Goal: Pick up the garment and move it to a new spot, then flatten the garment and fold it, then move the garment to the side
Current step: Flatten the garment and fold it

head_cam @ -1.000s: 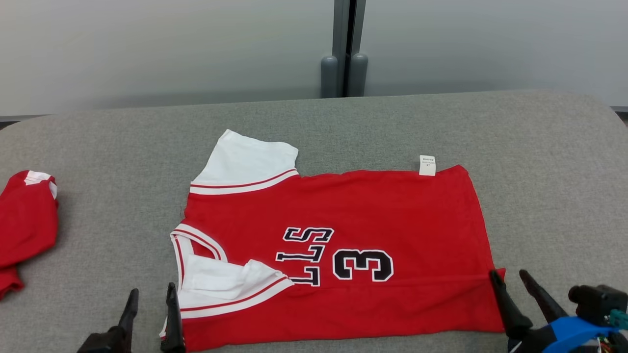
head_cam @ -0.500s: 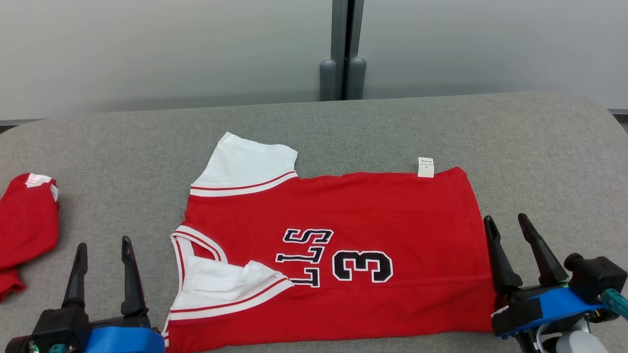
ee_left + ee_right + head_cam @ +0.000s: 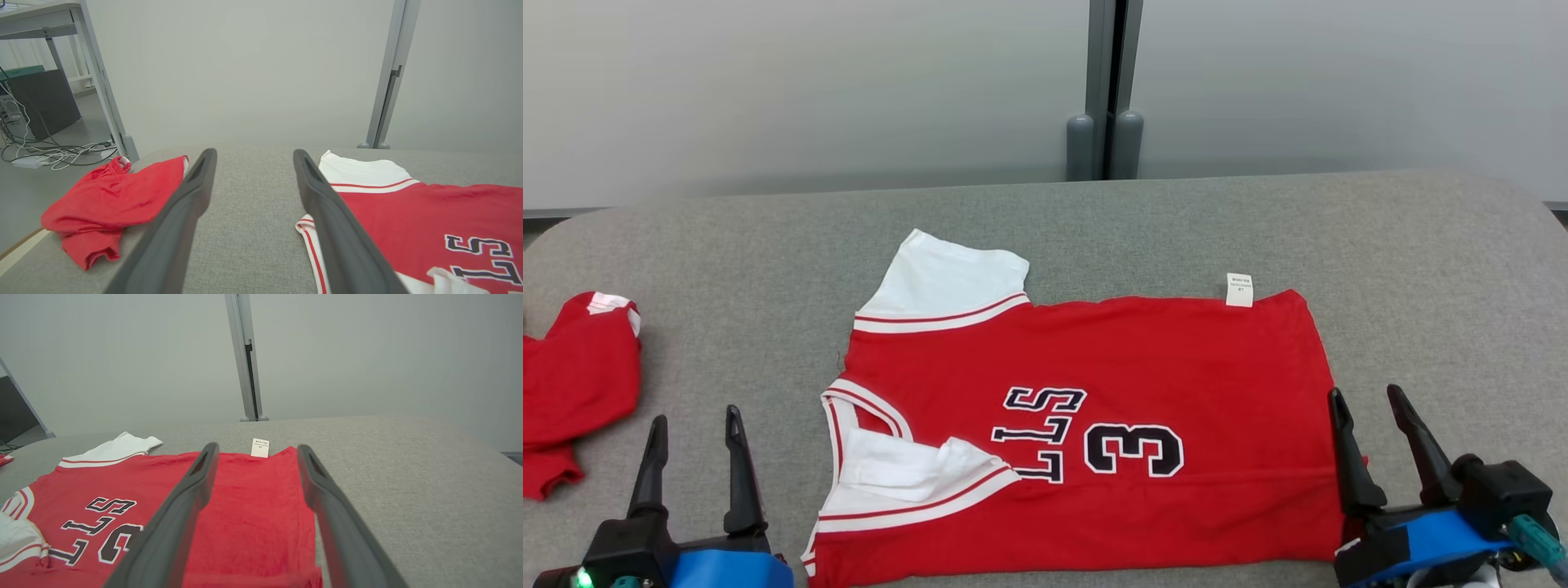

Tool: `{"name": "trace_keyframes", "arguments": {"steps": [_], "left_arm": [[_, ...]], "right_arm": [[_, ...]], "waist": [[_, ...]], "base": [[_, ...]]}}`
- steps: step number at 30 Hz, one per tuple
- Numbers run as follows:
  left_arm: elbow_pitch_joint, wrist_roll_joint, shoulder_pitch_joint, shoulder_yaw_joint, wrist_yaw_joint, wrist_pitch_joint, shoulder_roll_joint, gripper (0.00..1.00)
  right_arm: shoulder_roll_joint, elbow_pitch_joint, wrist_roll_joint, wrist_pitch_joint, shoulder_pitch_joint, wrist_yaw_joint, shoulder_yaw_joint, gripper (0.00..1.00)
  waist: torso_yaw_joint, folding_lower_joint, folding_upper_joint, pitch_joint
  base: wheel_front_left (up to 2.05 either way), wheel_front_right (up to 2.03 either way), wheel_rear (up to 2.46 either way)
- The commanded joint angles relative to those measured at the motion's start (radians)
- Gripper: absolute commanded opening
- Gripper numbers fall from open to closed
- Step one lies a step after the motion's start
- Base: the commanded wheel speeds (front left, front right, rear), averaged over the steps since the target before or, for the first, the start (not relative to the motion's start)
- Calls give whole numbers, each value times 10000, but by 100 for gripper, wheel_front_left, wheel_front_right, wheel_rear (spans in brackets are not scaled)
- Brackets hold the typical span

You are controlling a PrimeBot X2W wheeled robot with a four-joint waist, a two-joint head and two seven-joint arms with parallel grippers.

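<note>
Outside the left jaw: a second red garment (image 3: 576, 384), bunched, well apart from the task piece.

Left gripper (image 3: 696, 416): jaws wide apart, nothing in them, bare grey table (image 3: 1462, 286) between them. Clear of the cloth.

Just beyond its right jaw starts the jersey (image 3: 1143, 359), lying flat mid-table.
- Long axis runs across, from one gripper to the other.
- Collar (image 3: 866, 404) points at the left gripper, hem at the right gripper.
- Far white sleeve (image 3: 947, 282) is spread out; the near one is folded in over the chest.
- Label (image 3: 1239, 290) sits at the far hem corner, ahead of the right gripper's jaws.

Right gripper (image 3: 1364, 392): jaws spread, gripping nothing. The hem strip lies under and between them, with the right jaw over bare table. Whether the left jaw touches the cloth is unclear.

Against a second ago: both grippers sit farther up the table. The left one was against the near collar-side corner and now stands off it. The right one was at the near hem corner and is now midway along the hem. The head camera shifted a little. The jersey lies as it did.
</note>
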Motion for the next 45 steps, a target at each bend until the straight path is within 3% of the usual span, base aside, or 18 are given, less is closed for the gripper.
{"name": "trace_keyframes", "arguments": {"steps": [1,15,36,45], "left_arm": [[64,52,-54,50,-48,-38,-6,100],[641,182,-199,70,-350,-32,-67,100],[855,243,-257,130,-381,-33,23,100],[938,435,-1951,-115,-838,225,786,100]], "right_arm": [[90,-118,-102,-49,176,2,-51,100],[387,-518,-545,464,591,2,-178,100],[454,-238,-539,711,495,2,-317,100],[172,310,-777,1000,-1020,2,-325,100]], "waist": [[10,0,0,-26],[47,0,0,-150],[-34,0,0,-395],[-222,0,0,-30]], "base": [[0,0,0],[0,0,0],[0,0,0],[0,0,0]]}}
